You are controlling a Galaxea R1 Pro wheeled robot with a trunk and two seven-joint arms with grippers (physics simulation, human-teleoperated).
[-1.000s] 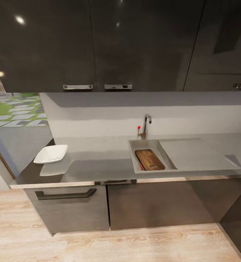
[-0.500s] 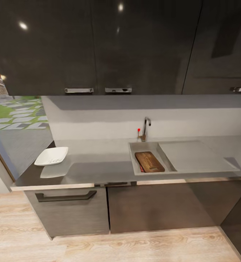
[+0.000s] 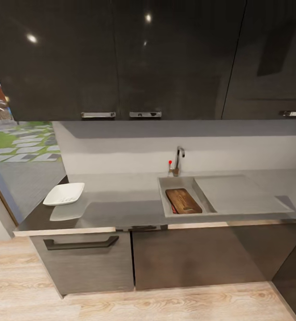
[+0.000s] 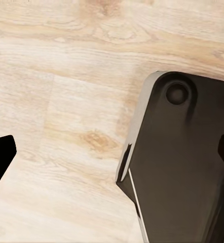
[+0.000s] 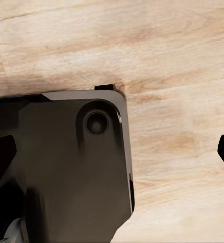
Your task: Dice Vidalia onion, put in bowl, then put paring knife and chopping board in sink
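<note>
The chopping board (image 3: 182, 200) lies inside the sink (image 3: 164, 187), tilted against the basin. A sliver of red at its near-left edge is the paring knife (image 3: 173, 208), mostly hidden by the board. The white bowl (image 3: 64, 193) sits on the countertop (image 3: 121, 198) at its far left end; its contents are too small to make out. The Vidalia onion is out of view. My left gripper (image 4: 112, 154) and right gripper (image 5: 112, 149) hang low over the wood floor, both open with nothing between the fingertips.
A steel tap (image 3: 178, 160) with a red dot stands behind the basin, and the drainboard (image 3: 239, 194) lies to its right. Dark wall cabinets (image 3: 121, 58) hang above the worktop. A drawer handle (image 3: 81, 243) juts out below. The robot's dark base (image 4: 183, 162) is under both wrists.
The whole head view has shifted slightly, so the camera moved. The board, knife and bowl stay where they were.
</note>
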